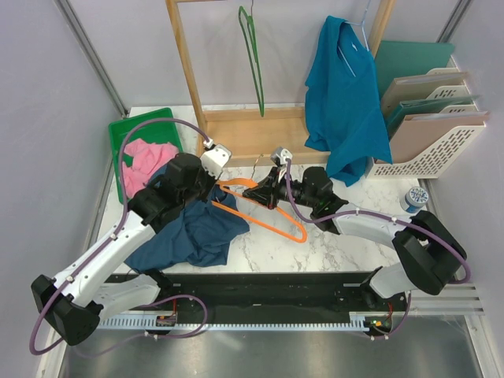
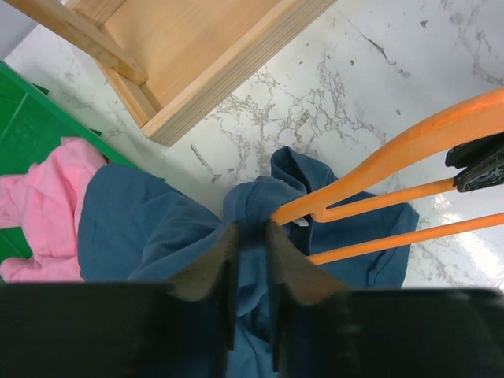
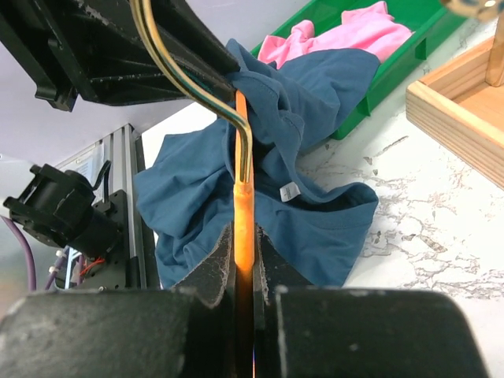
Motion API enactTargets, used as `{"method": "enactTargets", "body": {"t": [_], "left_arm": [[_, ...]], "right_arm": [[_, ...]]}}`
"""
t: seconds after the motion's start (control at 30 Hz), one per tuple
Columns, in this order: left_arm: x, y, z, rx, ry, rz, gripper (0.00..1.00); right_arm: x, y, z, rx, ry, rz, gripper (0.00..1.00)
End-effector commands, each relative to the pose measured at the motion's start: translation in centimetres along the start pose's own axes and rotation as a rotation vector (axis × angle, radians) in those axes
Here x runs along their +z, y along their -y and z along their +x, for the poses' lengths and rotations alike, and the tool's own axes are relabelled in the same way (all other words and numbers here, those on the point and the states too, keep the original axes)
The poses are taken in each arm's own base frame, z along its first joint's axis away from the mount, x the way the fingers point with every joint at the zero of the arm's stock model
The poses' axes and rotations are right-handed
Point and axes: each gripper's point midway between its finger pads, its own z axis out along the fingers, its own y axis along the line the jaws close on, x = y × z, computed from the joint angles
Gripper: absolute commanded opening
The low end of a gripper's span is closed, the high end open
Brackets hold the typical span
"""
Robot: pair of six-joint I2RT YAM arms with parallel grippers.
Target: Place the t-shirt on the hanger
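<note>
The navy t-shirt [image 1: 193, 236] lies crumpled on the marble table at the left. One end of the orange hanger [image 1: 272, 220] reaches into its neck opening [image 2: 315, 209]. My left gripper [image 2: 250, 228] is shut on a bunched fold of the t-shirt [image 2: 142, 228] right beside the hanger [image 2: 409, 142] tip. In the top view the left gripper [image 1: 211, 185] sits at the shirt's upper edge. My right gripper [image 3: 245, 232] is shut on the hanger [image 3: 244, 197] just below its metal hook [image 3: 181, 71], holding it above the t-shirt [image 3: 315, 228]. In the top view the right gripper [image 1: 261, 191] is at the table's middle.
A green bin [image 1: 134, 134] holding a pink garment [image 1: 146, 161] stands at the back left. Behind the arms is a wooden rack [image 1: 252, 134] with a green hanger [image 1: 253, 55] and a teal shirt [image 1: 346, 102]. A file organiser [image 1: 433, 118] stands at the back right.
</note>
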Motion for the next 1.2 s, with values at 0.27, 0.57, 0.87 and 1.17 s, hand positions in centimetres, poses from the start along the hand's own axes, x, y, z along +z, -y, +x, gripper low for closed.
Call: {"method": "enactTargets", "body": {"t": [0.27,0.57,0.87,1.17], "left_arm": [[-1.4,4.7,-6.2,0.038,0.162,0.266,0.02],[-2.9,10.3,-10.2,0.026,0.221,0.478,0.02],[-4.1,8.7,-11.2,-0.006,0.234,0.399,0.02],[-5.6,2.0,-1.3,-0.069,0.077,0.098,0.47]], "right_arm": [[1.3,-2.1,-4.2,-0.136,0.135,-0.085,0.0],[2.7,-3.7,-5.8,-0.182,0.22,-0.126,0.0],[2.0,-3.6,-5.4,-0.205,0.287,-0.062,0.0],[0.3,-3.3,-5.2,-0.143,0.294,-0.045,0.0]]}}
